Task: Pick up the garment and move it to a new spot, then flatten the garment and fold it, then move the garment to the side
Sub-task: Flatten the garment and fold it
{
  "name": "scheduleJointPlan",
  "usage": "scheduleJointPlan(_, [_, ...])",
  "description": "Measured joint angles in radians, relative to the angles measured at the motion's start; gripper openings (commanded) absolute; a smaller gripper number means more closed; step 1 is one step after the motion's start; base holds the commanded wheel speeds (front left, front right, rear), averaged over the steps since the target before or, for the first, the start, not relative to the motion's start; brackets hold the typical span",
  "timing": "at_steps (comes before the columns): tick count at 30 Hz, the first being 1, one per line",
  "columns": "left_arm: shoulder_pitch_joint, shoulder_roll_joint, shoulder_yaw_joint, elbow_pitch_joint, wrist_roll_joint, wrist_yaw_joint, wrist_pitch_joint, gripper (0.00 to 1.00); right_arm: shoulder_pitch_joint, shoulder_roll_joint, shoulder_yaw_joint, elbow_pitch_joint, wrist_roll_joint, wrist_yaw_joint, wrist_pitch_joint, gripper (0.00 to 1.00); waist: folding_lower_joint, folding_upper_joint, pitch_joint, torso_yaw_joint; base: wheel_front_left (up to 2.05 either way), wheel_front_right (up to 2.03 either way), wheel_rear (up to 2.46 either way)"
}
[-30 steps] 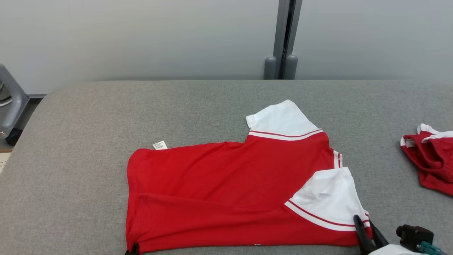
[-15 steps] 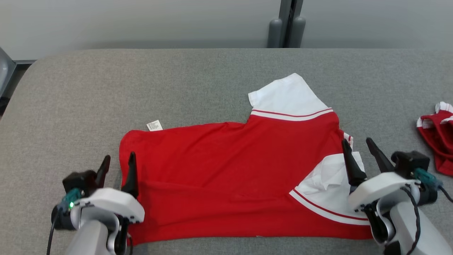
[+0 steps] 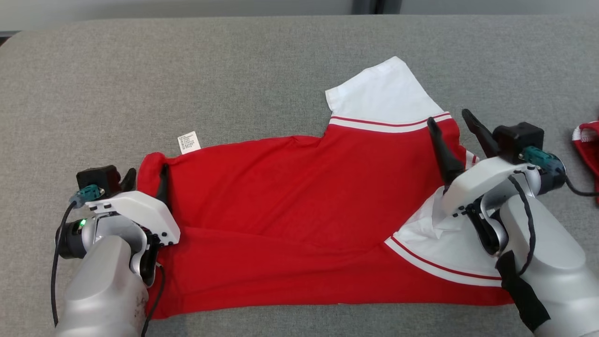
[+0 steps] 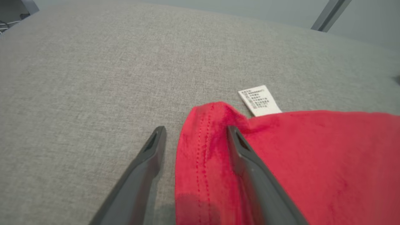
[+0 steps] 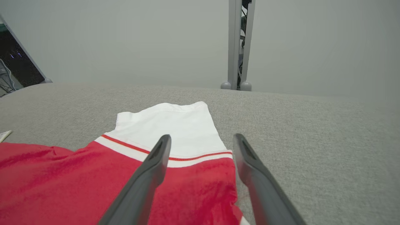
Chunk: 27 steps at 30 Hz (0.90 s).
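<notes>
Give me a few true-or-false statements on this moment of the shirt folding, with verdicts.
1. The left gripper and right gripper are both open. True.
2. The shirt lies on the table. True.
3. Its sleeves are blue. False: the sleeves are white.
4. A label sticks out at the shirt's far edge. True.
5. Another red item lies at the head view's left edge. False: the second garment is at the right edge.
6. The right gripper grips a sleeve. False: its fingers stand apart, holding nothing.
</notes>
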<state>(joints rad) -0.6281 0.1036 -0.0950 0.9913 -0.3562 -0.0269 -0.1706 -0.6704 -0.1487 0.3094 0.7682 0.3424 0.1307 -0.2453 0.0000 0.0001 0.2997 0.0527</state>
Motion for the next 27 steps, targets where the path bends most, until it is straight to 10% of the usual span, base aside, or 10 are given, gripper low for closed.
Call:
scheduleJointPlan(3, [-0.035, -0.002, -0.010, 0.039, -0.001, -0.012, 0.000, 0.00, -0.047, -0.005, 0.040, 0.024, -0.001, 0.000, 0.007, 1.00, 0.0000, -0.0001, 0.021, 0.002, 0.00, 0.00, 0.00])
scheduleJointPlan(27, [-0.149, -0.056, -0.215, 0.004, -0.066, -0.068, -0.091, 0.00, -0.478, -0.089, 0.086, 0.419, 0.011, 0.000, 0.202, 1.00, 0.0000, 0.0000, 0.161, 0.199, 0.00, 0.00, 0.00])
